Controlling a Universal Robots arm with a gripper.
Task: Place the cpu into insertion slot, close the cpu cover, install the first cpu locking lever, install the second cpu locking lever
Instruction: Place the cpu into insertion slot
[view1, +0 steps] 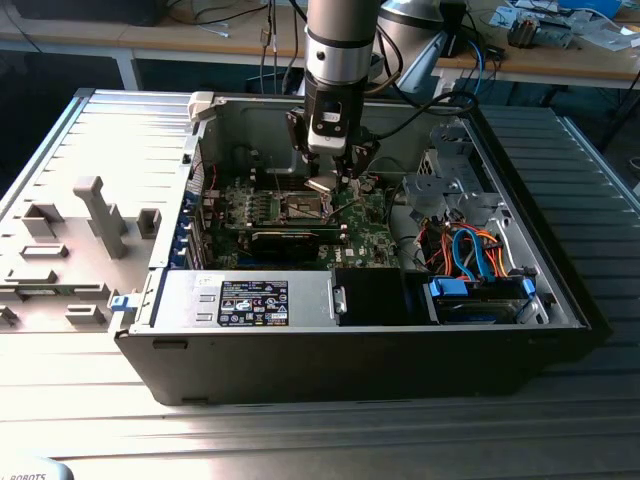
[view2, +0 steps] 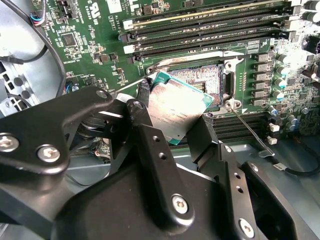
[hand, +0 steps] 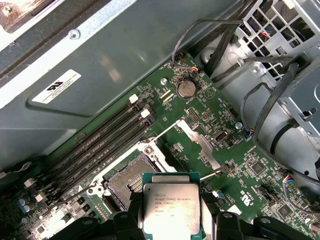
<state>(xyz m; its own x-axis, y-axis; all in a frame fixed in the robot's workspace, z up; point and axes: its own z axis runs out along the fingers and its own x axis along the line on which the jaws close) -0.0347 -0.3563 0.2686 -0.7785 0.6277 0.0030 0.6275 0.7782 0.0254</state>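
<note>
While hand (view2: 172, 124) grips cpu (hand: 171, 205): silver-grey face, green edge, tilted above open insertion slot (hand: 125, 181).

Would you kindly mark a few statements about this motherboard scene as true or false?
1. The gripper holds the cpu between its fingers. True.
2. The cpu is seated in the insertion slot. False: the slot is bare, and the cpu is held off it.
3. The cpu cover is shut over the slot. False: it stands swung open.
4. A round coin cell sits on the green board. True.
</note>
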